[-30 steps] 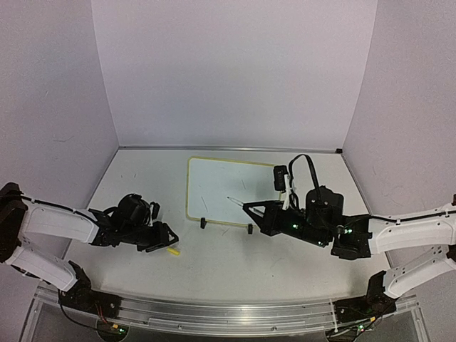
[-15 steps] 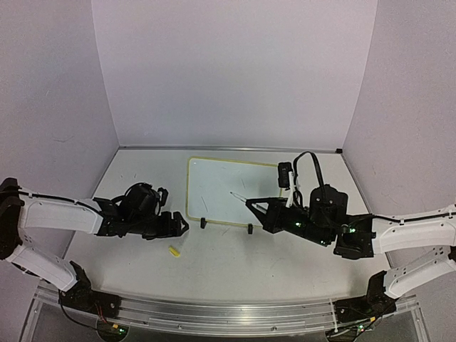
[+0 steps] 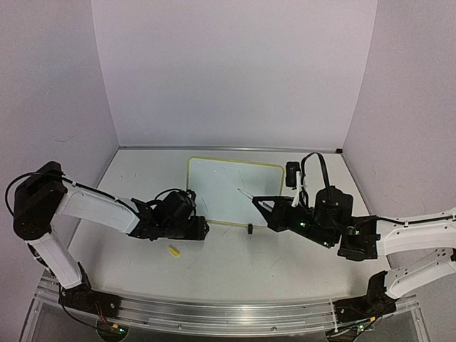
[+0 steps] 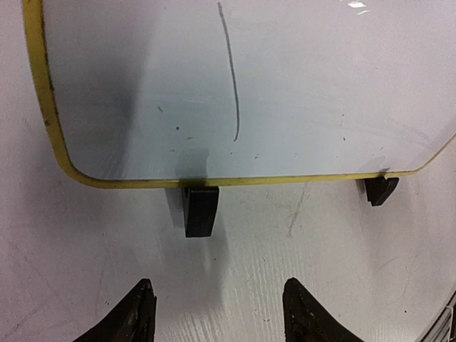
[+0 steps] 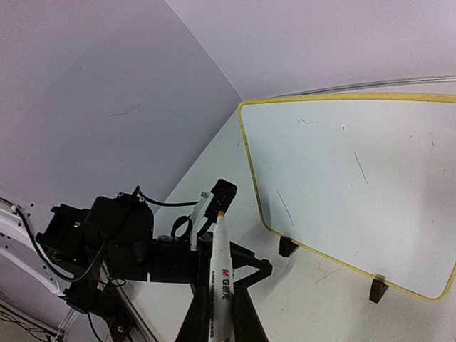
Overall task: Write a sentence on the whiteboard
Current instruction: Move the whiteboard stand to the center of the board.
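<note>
You can read one thing only: red print on the barrel of the marker [image 5: 221, 274], apparently "M&G". The strokes on the whiteboard [image 5: 335, 192] spell nothing legible.

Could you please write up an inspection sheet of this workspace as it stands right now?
Surface: white table, lightly scuffed.
Job's things: whiteboard with a yellow frame at mid-table and two black clip feet on its near edge. It shows only a few thin strokes, nothing readable.
Clutter: small yellow piece on the table near the left arm, perhaps a cap.
Grippers: left claw is open and empty, facing the left clip foot. Right claw is shut on a white marker, tip over the board; contact cannot be told.
Cables: black cable loop above the right wrist.
Surroundings: plain pale walls; metal rail at the near edge.
</note>
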Available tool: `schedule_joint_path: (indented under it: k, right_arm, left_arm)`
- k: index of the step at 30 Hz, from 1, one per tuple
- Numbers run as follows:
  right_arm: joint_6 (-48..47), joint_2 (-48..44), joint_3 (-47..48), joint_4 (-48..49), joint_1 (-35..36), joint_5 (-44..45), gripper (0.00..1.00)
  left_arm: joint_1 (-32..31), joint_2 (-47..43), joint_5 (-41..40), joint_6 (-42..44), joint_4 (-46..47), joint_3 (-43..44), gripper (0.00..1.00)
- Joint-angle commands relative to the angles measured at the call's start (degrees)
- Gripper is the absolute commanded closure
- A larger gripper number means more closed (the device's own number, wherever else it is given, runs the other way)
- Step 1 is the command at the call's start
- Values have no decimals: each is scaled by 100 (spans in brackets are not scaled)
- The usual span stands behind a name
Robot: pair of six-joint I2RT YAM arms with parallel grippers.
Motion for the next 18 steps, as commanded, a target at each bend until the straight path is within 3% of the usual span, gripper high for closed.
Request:
schedule_joint_path:
  k: [1,18]
  right_arm:
    - [48,-209,-127,106,15,231,100]
    - [72,-296,-250,111,14,369,100]
  left_arm:
    - [-42,344,-295,117,196,465,41]
    - [-53,1095,-686,260,62,903,52]
